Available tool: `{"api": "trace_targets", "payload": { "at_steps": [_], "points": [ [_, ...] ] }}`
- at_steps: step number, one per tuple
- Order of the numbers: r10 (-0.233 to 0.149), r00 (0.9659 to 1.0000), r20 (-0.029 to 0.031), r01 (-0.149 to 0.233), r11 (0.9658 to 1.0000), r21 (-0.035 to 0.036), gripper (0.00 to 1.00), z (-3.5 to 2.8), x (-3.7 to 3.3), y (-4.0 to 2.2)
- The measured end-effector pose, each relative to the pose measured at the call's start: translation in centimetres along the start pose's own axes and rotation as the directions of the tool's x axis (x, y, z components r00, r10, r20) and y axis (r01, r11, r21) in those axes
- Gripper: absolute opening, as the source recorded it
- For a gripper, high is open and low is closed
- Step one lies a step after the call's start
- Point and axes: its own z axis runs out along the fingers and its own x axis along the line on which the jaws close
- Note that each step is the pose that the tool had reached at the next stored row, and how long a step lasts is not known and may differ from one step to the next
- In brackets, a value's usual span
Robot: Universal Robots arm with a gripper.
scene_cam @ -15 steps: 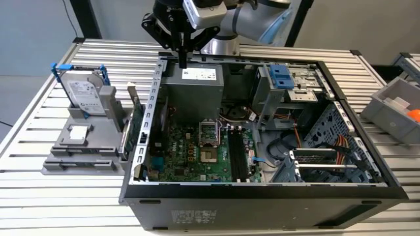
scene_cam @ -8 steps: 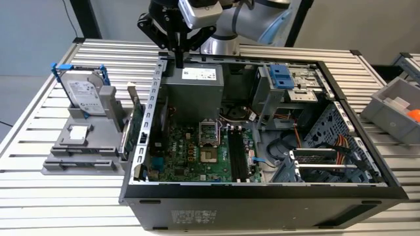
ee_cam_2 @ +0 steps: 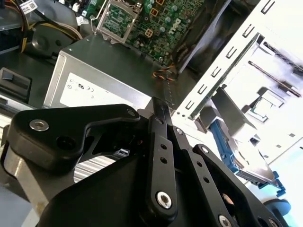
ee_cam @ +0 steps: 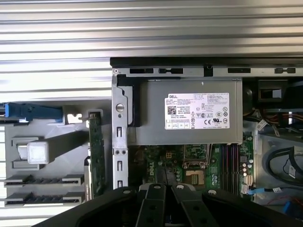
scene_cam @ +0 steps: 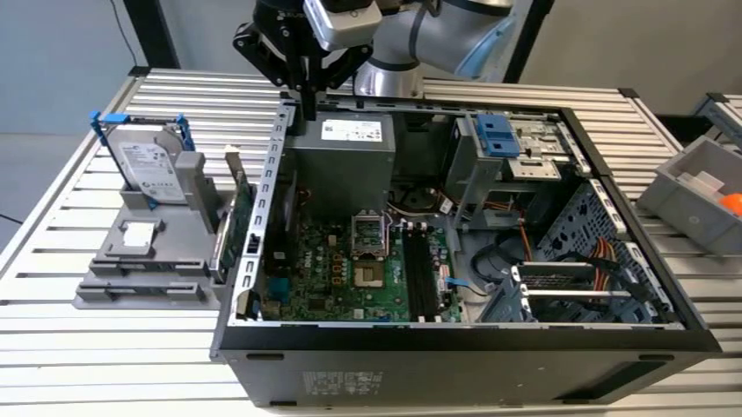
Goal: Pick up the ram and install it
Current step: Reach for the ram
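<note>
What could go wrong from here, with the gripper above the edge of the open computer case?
1. The gripper hangs over the case wall beside the power supply; a straight descent might strike metal.
2. The green expansion card stands just outside that wall and might get clipped.
3. A blue cable lies beside the black memory slots and might snag an insertion.

Item: one arm (scene_cam: pixel 447 35), grey-jointed, entering the exterior view at 12 o'clock. Wrist (scene_cam: pixel 343 22): silver, bent toward 9 o'clock. Gripper (scene_cam: pixel 308 106): black, hanging from the wrist, aimed at 6 o'clock. Fingers (ee_cam_2: pixel 158 156): black linkage bars, tips drawn together in both wrist views.
</note>
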Motion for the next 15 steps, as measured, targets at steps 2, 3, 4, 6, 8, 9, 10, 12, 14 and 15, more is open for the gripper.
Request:
{"api": "trace_targets", "payload": {
  "at_steps": [2,3,4,6,8,9,10,12,14,15],
  "points": [
    [-0.001,1.0,0.0,0.001,1.0,-0.0001,0.0,0.0,0.27,-0.01],
    [-0.002,1.0,-0.0001,0.002,1.0,-0.0001,0.0,-0.01,0.38,-0.02],
    [-0.003,1.0,-0.0001,0.003,1.0,-0.0001,0.0,-0.01,0.51,-0.02],
    [-0.004,1.0,-0.0001,0.004,1.0,-0.0001,0.0,-0.02,0.75,-0.03],
    [-0.005,1.0,-0.0002,0.005,1.0,-0.0001,0.0,-0.02,0.97,-0.04],
    [-0.005,1.0,-0.0002,0.005,1.0,-0.0002,0.0,-0.02,1.08,-0.05],
    [-0.005,1.0,-0.0002,0.005,1.0,-0.0001,0.0,-0.02,1.2,-0.05],
    [-0.006,1.0,-0.0003,0.006,1.0,-0.0001,0.0,-0.03,1.5,-0.07],
    [-0.006,1.0,-0.0003,0.006,1.0,-0.0001,0.0,-0.04,1.76,-0.08],
    [-0.006,1.0,-0.0003,0.006,1.0,-0.0001,0.0,-0.04,1.87,-0.08]
  ]
}}
